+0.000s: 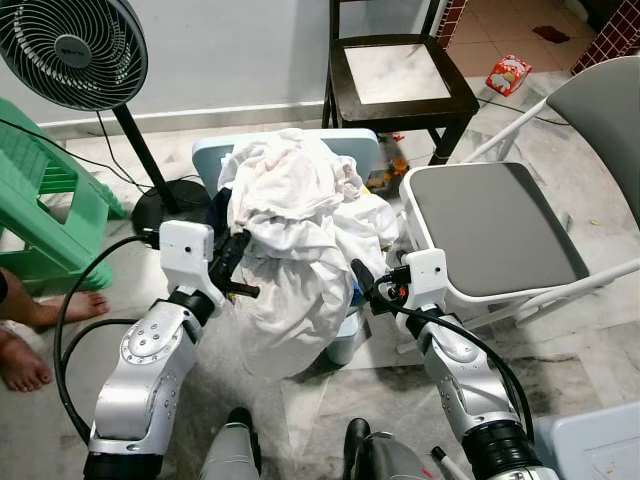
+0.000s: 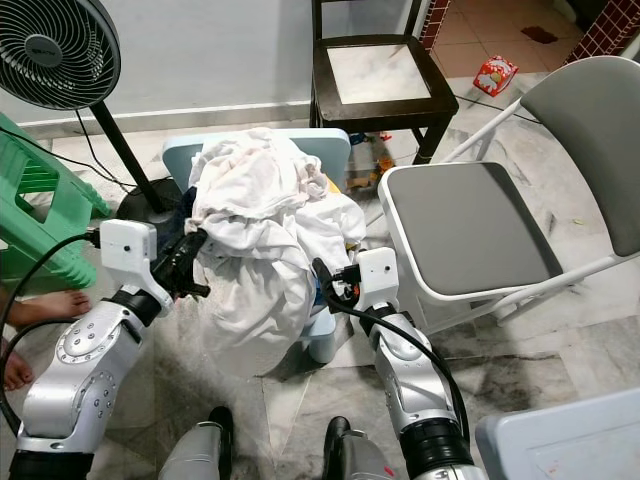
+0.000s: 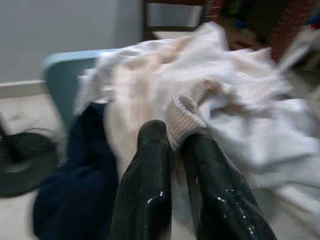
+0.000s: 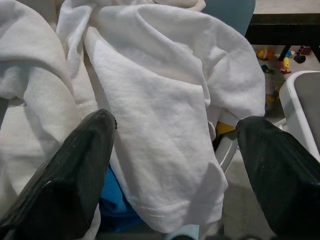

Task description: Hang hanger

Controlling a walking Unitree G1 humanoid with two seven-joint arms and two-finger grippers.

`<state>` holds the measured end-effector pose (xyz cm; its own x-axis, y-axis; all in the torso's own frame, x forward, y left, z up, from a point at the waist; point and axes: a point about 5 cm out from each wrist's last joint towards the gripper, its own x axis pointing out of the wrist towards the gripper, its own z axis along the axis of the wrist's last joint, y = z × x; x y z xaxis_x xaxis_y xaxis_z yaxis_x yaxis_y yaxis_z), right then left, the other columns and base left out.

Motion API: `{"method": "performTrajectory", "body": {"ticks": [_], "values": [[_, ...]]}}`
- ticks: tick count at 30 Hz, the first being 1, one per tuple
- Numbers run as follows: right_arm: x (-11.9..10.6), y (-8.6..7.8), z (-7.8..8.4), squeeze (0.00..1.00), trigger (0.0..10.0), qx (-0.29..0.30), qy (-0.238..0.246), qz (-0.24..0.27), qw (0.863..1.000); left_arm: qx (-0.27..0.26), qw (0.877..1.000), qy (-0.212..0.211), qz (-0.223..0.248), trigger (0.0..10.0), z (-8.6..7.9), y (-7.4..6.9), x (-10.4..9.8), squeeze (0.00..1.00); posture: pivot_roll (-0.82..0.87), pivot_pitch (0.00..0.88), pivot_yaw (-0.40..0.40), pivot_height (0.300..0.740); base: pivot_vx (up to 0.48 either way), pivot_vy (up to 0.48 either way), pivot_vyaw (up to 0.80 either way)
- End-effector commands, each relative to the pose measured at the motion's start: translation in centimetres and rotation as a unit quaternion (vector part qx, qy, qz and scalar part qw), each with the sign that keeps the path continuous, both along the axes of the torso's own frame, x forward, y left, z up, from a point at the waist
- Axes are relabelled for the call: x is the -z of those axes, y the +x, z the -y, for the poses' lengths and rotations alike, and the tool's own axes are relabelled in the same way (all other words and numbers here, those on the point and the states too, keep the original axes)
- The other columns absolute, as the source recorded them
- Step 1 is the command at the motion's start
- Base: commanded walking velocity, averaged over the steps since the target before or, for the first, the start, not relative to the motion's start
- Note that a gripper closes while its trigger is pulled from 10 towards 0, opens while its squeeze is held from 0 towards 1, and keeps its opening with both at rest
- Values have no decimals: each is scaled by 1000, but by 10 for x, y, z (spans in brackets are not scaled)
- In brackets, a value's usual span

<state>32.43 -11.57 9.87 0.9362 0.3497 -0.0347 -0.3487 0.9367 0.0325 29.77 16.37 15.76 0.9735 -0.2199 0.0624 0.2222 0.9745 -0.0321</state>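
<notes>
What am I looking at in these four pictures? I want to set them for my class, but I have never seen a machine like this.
This is a humanoid robot with two silver arms, each ending in an end effector with two black fingers. The two wide pictures come from a camera pair on its head, looking down; the two close-ups come from cameras on its wrists.

In front of it a pile of white laundry is heaped on a light blue chair, with a dark blue garment underneath. The left end effector is pinching a ribbed cuff of the pile. The right end effector is wide open, facing the white cloth.

Around stand a fan, a green stool, a dark wooden chair and a grey folding chair. A person's bare feet are at the left edge.
</notes>
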Motion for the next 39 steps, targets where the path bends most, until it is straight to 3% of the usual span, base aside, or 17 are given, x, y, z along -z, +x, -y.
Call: {"method": "performTrajectory", "body": {"ticks": [1, 3, 4, 13, 14, 16, 17, 20, 21, 39], "values": [[9, -5, 3, 0, 10000, 4, -3, -15, 1000, -33, 999, 19, -5, 10000, -8, -1, 7, 1000, 266, 315, -62, 740, 0, 0, 0], [9, -6, 3, 0, 10000, 6, -2, -15, 1000, -37, 999, 16, -1, 10000, -8, -1, 7, 1000, 263, 314, -59, 740, 0, 0, 0], [9, -6, 3, 0, 10000, 6, -2, -15, 1000, -37, 999, 21, 4, 10000, -7, -2, 6, 0, 262, 315, -57, 740, 0, 0, 0], [9, -7, 4, 0, 10000, 11, -2, -15, 1000, -19, 994, 94, 43, 10000, 5, -12, 12, 0, 261, 316, -58, 740, 0, 0, 0], [9, -6, 4, 0, 10000, 11, -1, -14, 1000, -15, 994, 98, 38, 10000, 7, -15, 16, 753, 261, 316, -57, 740, 0, 0, 0], [9, -6, 4, 0, 10000, 11, -1, -14, 1000, -15, 994, 100, 38, 10000, 8, -16, 17, 753, 262, 316, -57, 740, 0, 0, 0], [9, -6, 4, 0, 10000, 11, -1, -14, 1000, -7, 992, 117, 42, 10000, 10, -18, 20, 1000, 262, 318, -57, 740, 0, 0, 0], [9, -6, 4, 0, 10000, 11, -1, -14, 1000, 2, 989, 138, 49, 10000, 12, -20, 22, 1000, 262, 319, -56, 740, 0, 0, 0], [9, -6, 4, 0, 10000, 11, 0, -14, 1000, 7, 988, 144, 48, 10000, 13, -21, 24, 0, 263, 320, -56, 740, 0, 0, 0], [9, -7, 5, 0, 10000, 12, 0, -16, 1000, 25, 981, 183, 49, 10000, 14, -34, 43, 0, 256, 322, -54, 740, 0, 0, 0]]}}
